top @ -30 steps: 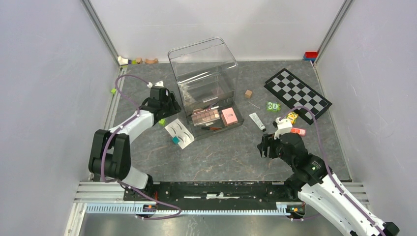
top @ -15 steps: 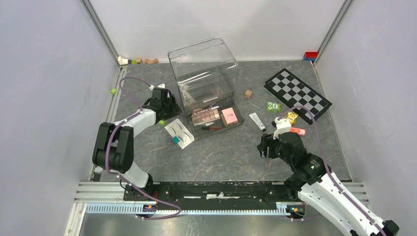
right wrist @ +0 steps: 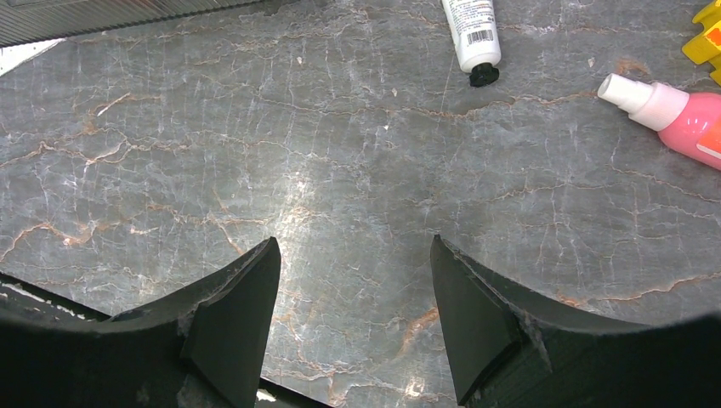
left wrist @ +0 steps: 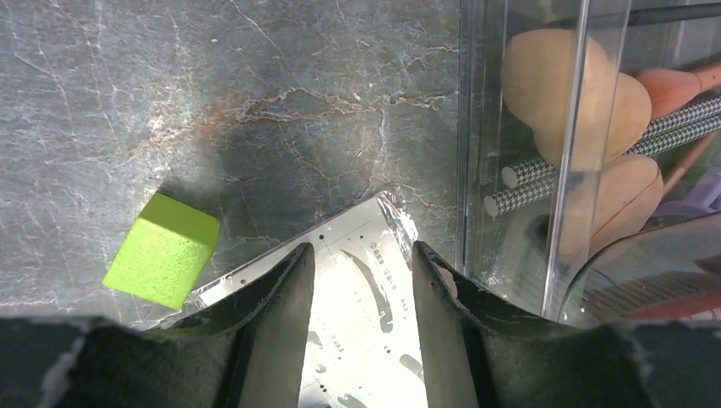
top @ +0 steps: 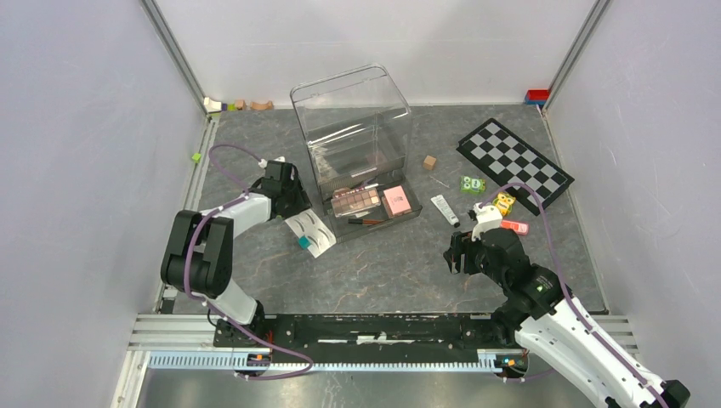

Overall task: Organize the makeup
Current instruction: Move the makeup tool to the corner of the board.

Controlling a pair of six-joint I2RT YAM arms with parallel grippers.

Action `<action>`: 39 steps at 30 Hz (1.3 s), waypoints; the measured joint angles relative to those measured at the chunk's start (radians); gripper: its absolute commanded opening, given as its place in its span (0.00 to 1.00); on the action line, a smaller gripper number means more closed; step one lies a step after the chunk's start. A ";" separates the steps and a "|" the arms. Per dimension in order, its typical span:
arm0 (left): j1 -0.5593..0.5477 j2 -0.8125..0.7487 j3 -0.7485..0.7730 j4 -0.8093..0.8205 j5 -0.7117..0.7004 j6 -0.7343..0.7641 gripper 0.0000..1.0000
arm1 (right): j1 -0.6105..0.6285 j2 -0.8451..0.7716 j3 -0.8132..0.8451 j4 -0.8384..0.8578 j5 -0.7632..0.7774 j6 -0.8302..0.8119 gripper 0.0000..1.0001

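Note:
The white eyebrow card (top: 310, 229) lies flat left of the clear organizer box (top: 353, 119). My left gripper (top: 292, 206) is open, low over the card's far corner (left wrist: 366, 314), with one finger on each side of it (left wrist: 363, 251). A brown palette (top: 355, 201) and a pink compact (top: 396, 201) lie in the box's front tray. Peach sponges (left wrist: 553, 85) and patterned sticks show behind its clear wall. A white tube (top: 445, 209) (right wrist: 472, 25) and a pink tube (top: 515, 227) (right wrist: 693, 119) lie on the table. My right gripper (top: 455, 253) (right wrist: 353, 246) is open and empty over bare table.
A green cube (left wrist: 161, 251) sits just left of my left fingers. A teal cube (top: 303, 242) rests on the card. A checkerboard (top: 513, 165), a green toy (top: 473, 184), a brown cube (top: 430, 161) and a yellow toy (top: 505, 203) lie at the right.
My left gripper has moved nearer, from beside the box down onto the eyebrow card's far corner. The right arm has barely moved.

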 measured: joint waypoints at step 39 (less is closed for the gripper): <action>-0.044 0.044 0.063 -0.048 -0.098 0.010 0.56 | 0.000 -0.003 0.000 0.011 -0.027 0.010 0.72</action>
